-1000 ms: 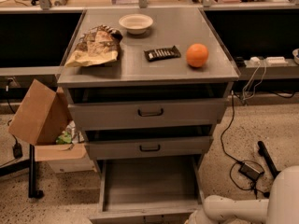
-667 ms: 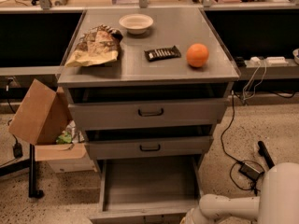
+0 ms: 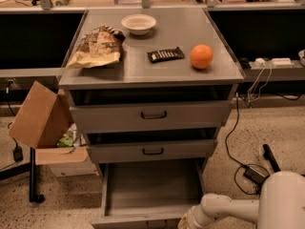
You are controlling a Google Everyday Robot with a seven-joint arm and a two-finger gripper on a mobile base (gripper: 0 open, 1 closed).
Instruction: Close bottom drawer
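Print on the crumpled snack bag (image 3: 97, 47) cannot be read, nor can any marking on the dark wrapped bar (image 3: 165, 55); both are laid on the grey cabinet top (image 3: 143, 75), with a pale bowl (image 3: 138, 23) behind them and an orange (image 3: 201, 56) to the right of the bar. The top drawer (image 3: 152, 114) and middle drawer (image 3: 152, 150) are seen slightly ajar; the bottom drawer (image 3: 152, 187) is pulled far out over the speckled floor (image 3: 57, 213), its shallow tray exposed. An open cardboard box (image 3: 38, 113) is propped at the cabinet's left; black cables (image 3: 236, 142) are trailed across the floor at the right. The white arm (image 3: 228, 209) is reached in from the lower right; the gripper (image 3: 187, 222) is placed at the drawer's front right corner, cut by the lower edge, and its state cannot be told.
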